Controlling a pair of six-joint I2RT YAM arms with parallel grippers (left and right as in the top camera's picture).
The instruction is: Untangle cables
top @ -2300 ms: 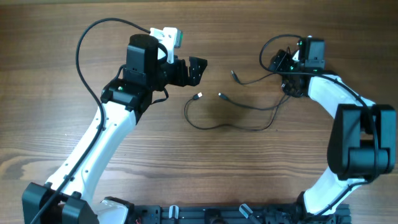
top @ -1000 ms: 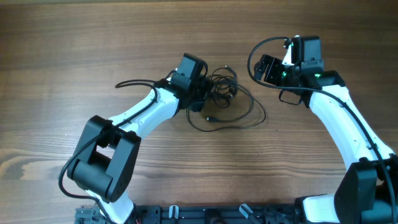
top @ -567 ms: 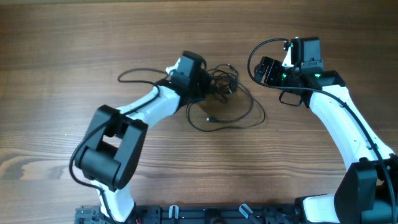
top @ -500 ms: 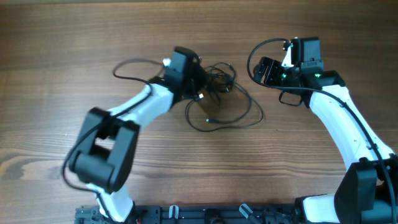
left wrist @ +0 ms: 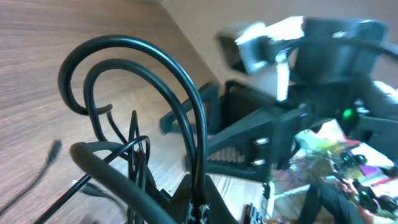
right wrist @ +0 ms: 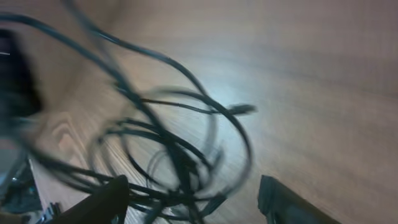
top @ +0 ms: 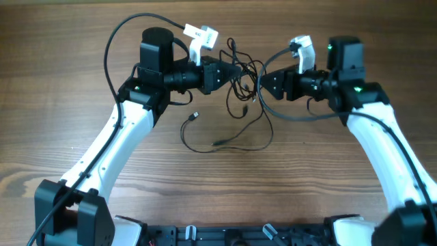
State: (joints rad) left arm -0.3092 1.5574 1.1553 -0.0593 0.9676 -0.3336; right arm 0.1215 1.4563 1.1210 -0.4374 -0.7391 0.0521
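Brown wood-grain table lies under both my arms. From overhead, my left hand is pinched together on the cables, whose thin black strands bunch in a knot right at its tip. My right hand faces my left hand from the knot's far side. Toward my base from my left hand, one slack loop lies flat on the table, ending in a small silver-tipped plug. Only the left wrist view shows the strands arching up in glossy round hoops straight out of that grip. Only the right wrist view, blurred, shows my right fingers spread apart, coils between them.
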